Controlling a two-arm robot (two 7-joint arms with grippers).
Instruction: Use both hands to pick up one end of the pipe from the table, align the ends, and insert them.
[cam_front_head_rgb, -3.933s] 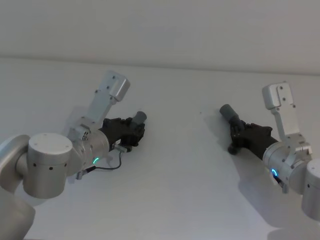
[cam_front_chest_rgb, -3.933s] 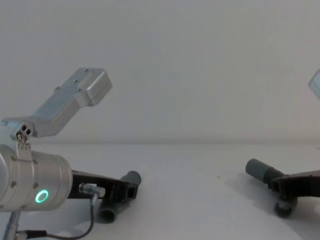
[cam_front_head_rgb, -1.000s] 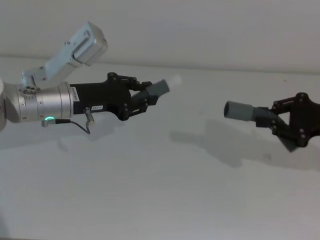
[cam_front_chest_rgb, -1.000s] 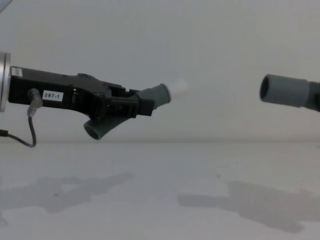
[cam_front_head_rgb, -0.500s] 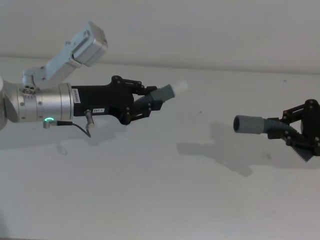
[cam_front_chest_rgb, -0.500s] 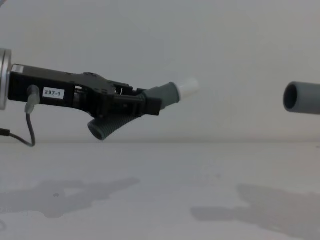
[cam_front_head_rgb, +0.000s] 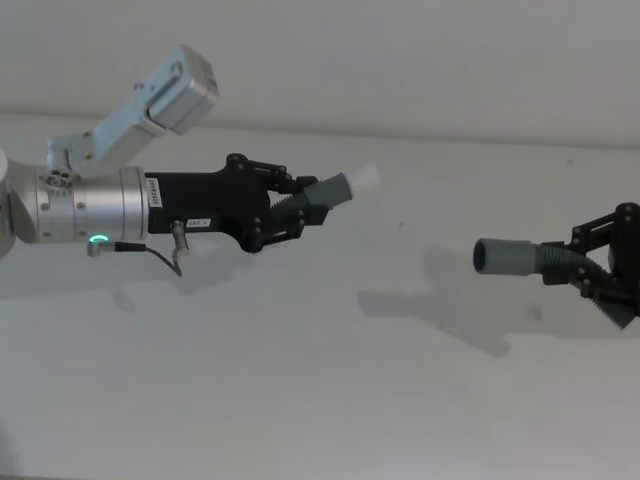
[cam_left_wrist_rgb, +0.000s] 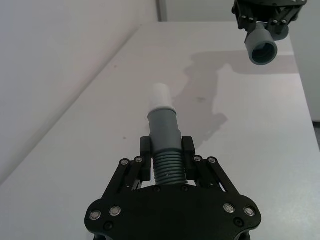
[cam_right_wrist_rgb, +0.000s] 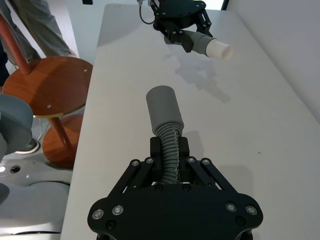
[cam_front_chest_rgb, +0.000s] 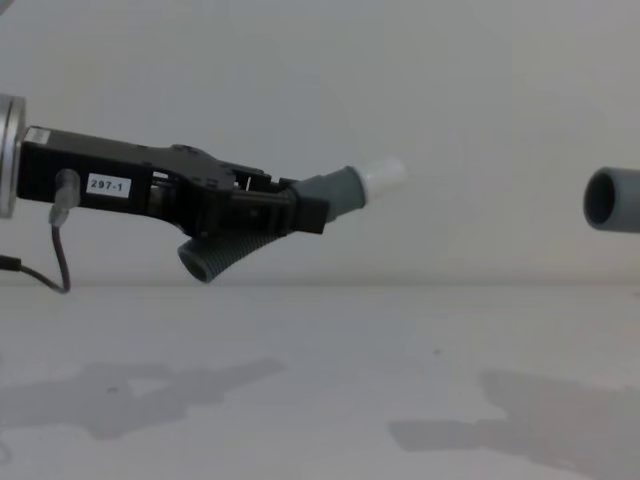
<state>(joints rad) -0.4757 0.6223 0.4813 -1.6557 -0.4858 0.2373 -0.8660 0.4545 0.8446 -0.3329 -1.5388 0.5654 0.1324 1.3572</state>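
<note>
My left gripper (cam_front_head_rgb: 290, 205) (cam_front_chest_rgb: 300, 212) is shut on a grey pipe piece (cam_front_head_rgb: 330, 190) (cam_left_wrist_rgb: 163, 135), held well above the table (cam_front_head_rgb: 320, 400). Its white tip (cam_front_head_rgb: 364, 177) (cam_front_chest_rgb: 384, 175) points right, toward the other piece. My right gripper (cam_front_head_rgb: 600, 265) (cam_right_wrist_rgb: 170, 152) is shut on the second grey piece (cam_front_head_rgb: 510, 258) (cam_right_wrist_rgb: 164, 110), also lifted. Its open round mouth (cam_front_head_rgb: 481, 256) (cam_front_chest_rgb: 604, 199) faces left toward the white tip. A wide gap separates the two ends. In the left wrist view the mouth (cam_left_wrist_rgb: 263, 51) shows far off; the right wrist view shows the white tip (cam_right_wrist_rgb: 221, 51) far off.
The white table (cam_front_chest_rgb: 320, 380) carries only the shadows of the arms. A plain wall (cam_front_head_rgb: 400, 60) rises behind it. In the right wrist view a round wooden stool (cam_right_wrist_rgb: 47, 80) and a person's legs (cam_right_wrist_rgb: 35, 25) stand beside the table's edge.
Both pieces were lifted off the table and turned to face each other. In the last half second the left piece edged right and the right piece drew slightly further right.
</note>
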